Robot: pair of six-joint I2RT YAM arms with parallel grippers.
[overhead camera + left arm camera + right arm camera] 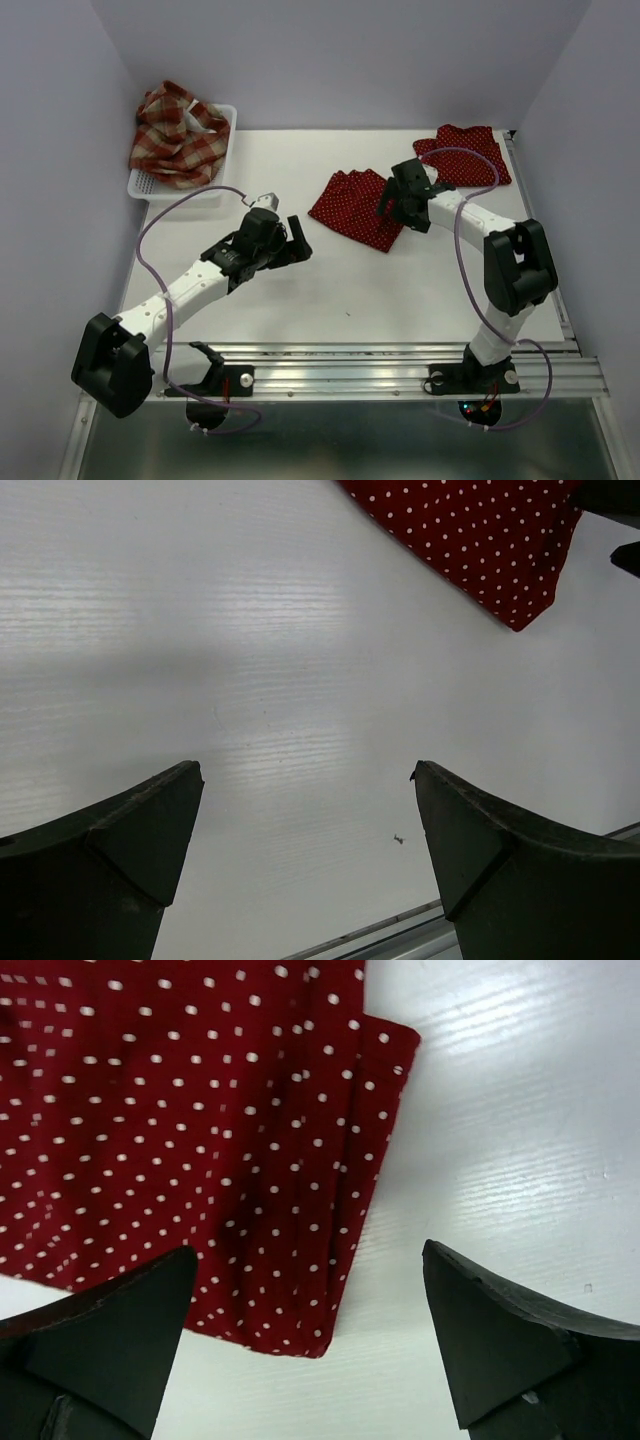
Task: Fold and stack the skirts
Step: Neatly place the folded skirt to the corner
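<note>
A: What is the biggest thing here?
B: The white table (350, 290). It fills about a third of the top view.
A: And where does the clothing lie?
B: The plaid skirt (178, 135) lies crumpled in the mesh basket (150, 186), at the far left corner of the table. The far dotted skirt (468, 155) lies flat at the far right. The middle dotted skirt (350, 205) lies flat near the centre, well apart from the basket and near the far dotted skirt.
A: How is the right gripper (308, 1250)?
B: It hangs over the right-hand corner of the middle dotted skirt, with its jaws spread wide. One finger is above the cloth and the other is above bare table. It grasps nothing. Whether a finger touches the cloth, I cannot tell.
A: And the left gripper (305, 770)?
B: It is also spread fully, with only bare table between its fingers. It holds nothing. A corner of the middle dotted skirt lies well ahead of it.
</note>
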